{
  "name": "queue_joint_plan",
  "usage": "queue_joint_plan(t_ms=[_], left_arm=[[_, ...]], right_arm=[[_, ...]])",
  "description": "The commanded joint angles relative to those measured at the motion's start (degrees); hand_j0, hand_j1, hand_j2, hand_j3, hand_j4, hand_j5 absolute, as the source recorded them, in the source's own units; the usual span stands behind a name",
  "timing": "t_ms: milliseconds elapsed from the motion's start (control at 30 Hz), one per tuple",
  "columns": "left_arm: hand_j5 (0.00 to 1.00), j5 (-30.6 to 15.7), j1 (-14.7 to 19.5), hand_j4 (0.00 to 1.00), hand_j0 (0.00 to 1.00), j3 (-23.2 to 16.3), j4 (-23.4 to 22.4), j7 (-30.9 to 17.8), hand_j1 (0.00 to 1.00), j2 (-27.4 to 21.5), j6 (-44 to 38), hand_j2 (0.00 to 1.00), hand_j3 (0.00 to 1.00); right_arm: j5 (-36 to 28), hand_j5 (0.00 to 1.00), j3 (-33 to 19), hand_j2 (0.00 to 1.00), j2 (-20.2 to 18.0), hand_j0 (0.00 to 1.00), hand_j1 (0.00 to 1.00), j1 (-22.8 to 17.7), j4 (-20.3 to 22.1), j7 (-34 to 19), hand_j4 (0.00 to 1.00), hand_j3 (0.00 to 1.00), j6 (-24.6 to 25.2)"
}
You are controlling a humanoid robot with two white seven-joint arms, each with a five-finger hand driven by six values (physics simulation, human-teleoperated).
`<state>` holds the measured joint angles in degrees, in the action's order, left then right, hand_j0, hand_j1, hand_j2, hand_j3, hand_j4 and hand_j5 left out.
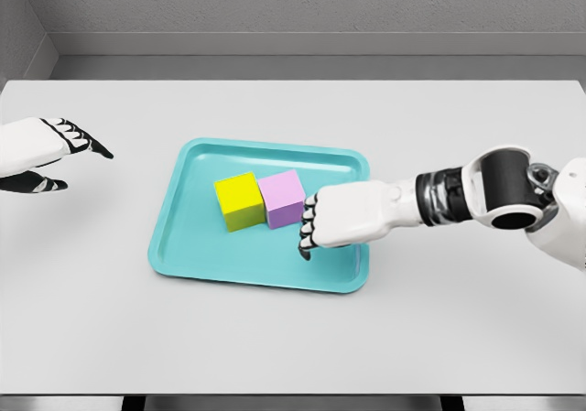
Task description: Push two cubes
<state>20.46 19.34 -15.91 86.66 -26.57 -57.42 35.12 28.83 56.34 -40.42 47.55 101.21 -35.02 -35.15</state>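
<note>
Yellow cube [238, 200] and pink cube [283, 199] sit touching, side by side in the teal tray [188, 155] on the desk [458, 118]. Right hand [341, 217], fingers curled, holding nothing, sits against pink's right side, likely to shove both leftward together. Left hand [41, 150] idles spread, well clear.

Your right hand [341, 217] crowds the pink cube [283, 199], which touches the yellow cube [239, 200]; the teal tray [258, 276] lies open left of the cubes, its raised rim ringing them.
</note>
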Motion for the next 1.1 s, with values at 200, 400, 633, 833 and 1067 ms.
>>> queue_joint_plan(t_ms=[200,400,633,833,1067], left_arm=[[0.79,-0.3,-0.1,0.79,0.79,0.0,0.2,0.0,0.79,0.0,-0.1,0.79,0.79],[0.79,-0.3,-0.2,0.79,0.79,0.0,0.4,0.0,0.79,0.1,-0.1,0.79,0.79],[0.79,-0.3,-0.2,0.79,0.79,0.0,0.2,0.0,0.79,0.2,-0.1,0.79,0.79],[0.79,-0.3,0.1,0.79,0.79,0.1,0.1,0.0,0.79,0.3,-0.1,0.79,0.79],[0.79,-0.3,-0.2,0.79,0.79,0.1,0.3,0.0,0.79,0.4,-0.1,0.79,0.79]], right_arm=[[1.3,0.6,0.0,0.6,3.9,0.6,0.6,-0.4,-5.2,0.0,0.6,0.6,0.1],[1.4,0.6,0.6,0.6,5.5,0.6,0.6,-0.6,-5.2,0.0,0.6,0.6,0.1],[2.5,0.6,1.6,0.6,6.1,0.6,0.6,-0.7,-6.3,0.0,0.6,0.6,0.1],[3.0,0.6,2.4,0.6,7.0,0.6,0.6,-0.6,-8.6,0.0,0.6,0.6,0.1],[3.3,0.6,2.4,0.6,9.1,0.6,0.6,-0.4,-12.2,0.0,0.6,0.6,0.1]])
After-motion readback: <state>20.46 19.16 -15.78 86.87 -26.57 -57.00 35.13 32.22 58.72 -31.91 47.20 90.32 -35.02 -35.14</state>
